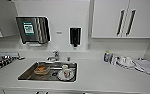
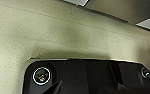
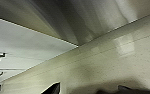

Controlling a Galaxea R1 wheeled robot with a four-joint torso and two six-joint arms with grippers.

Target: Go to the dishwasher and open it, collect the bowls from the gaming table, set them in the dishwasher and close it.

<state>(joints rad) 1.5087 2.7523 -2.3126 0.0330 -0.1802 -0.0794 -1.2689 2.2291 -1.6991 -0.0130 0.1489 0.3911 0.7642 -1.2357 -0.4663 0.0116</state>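
From my head camera I look down on a white worktop (image 1: 103,75) with a steel sink (image 1: 28,72) set into it at about 7 o'clock of the view. Inside the sink sit a clear container (image 1: 42,69) holding something orange-brown and, just beside it toward 3 o'clock, a white mug (image 1: 65,70) standing on a plate (image 1: 71,76). A tap (image 1: 55,55) rises behind the sink. On the wall at 11 o'clock hangs a metal towel dispenser (image 1: 33,29), and near 12 o'clock a dark soap dispenser (image 1: 75,36). White wall cabinets (image 1: 116,18) with dark handles fill the 1 to 2 o'clock corner. At 3 o'clock a small bottle (image 1: 106,56) stands by crumpled cloths (image 1: 131,63); at 9 o'clock lies a dish rack (image 1: 1,62). I see no dishwasher, bowls or gaming table here. My left wrist camera faces a pale speckled floor (image 2: 66,35); whether those fingers are spread or together I cannot tell. My right wrist camera shows the same pale floor (image 3: 111,65) meeting a grey cabinet front (image 3: 28,45); I cannot tell there either.
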